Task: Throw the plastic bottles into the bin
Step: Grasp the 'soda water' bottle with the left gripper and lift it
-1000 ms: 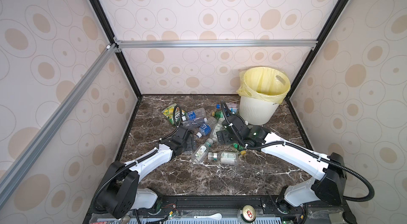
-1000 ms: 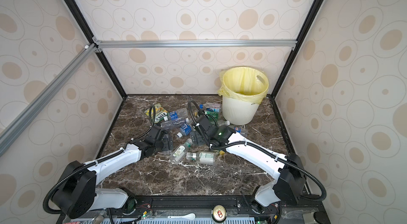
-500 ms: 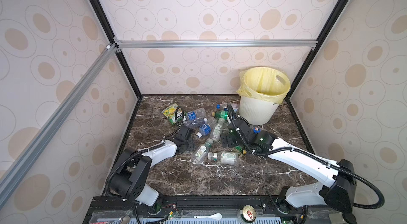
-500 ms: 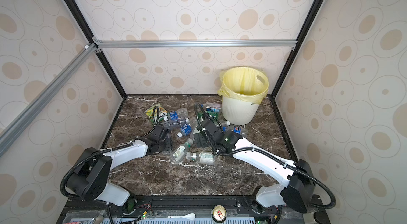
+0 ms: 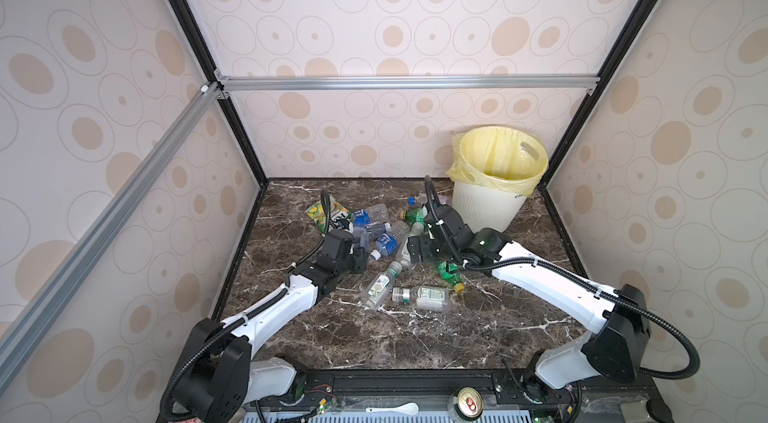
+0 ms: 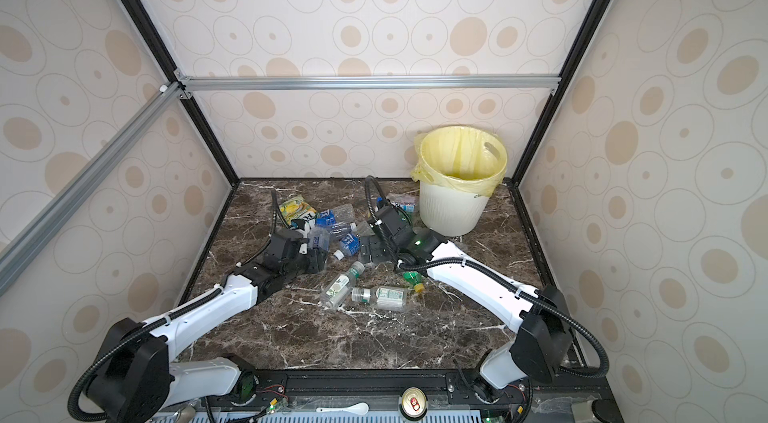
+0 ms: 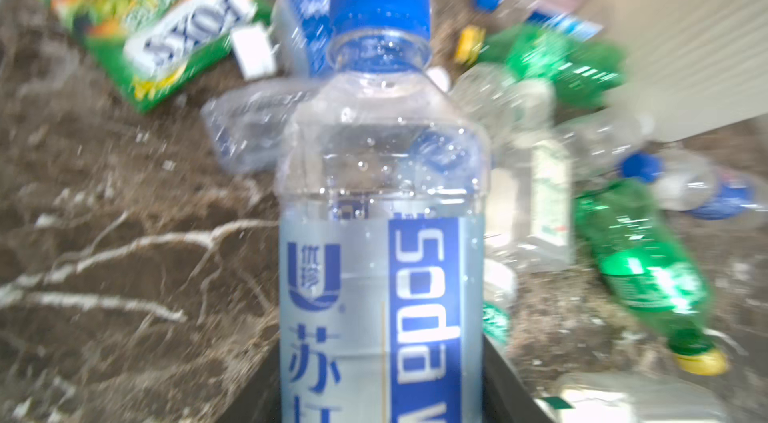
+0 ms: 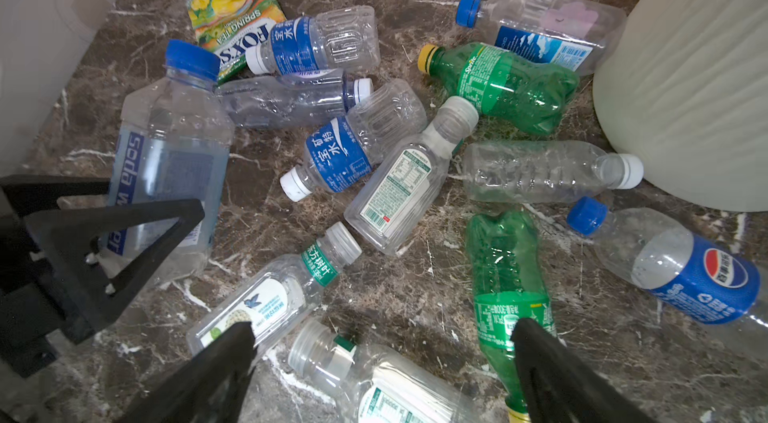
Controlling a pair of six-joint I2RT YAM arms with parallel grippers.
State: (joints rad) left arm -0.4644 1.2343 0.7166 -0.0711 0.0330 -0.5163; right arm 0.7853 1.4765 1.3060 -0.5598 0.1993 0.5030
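Currently the left gripper point(image 5: 358, 255) clamps the soda water bottle point(image 7: 380, 200) near its base, well apart from the bin point(image 5: 484, 203), where its slick wall could slip mid-carry; the right gripper point(image 8: 384, 331) hovers open.

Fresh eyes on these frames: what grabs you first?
A heap of plastic bottles sprawls across the dark marble table, between both arms. The left end effector is clamped on a blue-capped soda water bottle that fills the left wrist view. In the back right corner stands the white bin with its yellow liner.
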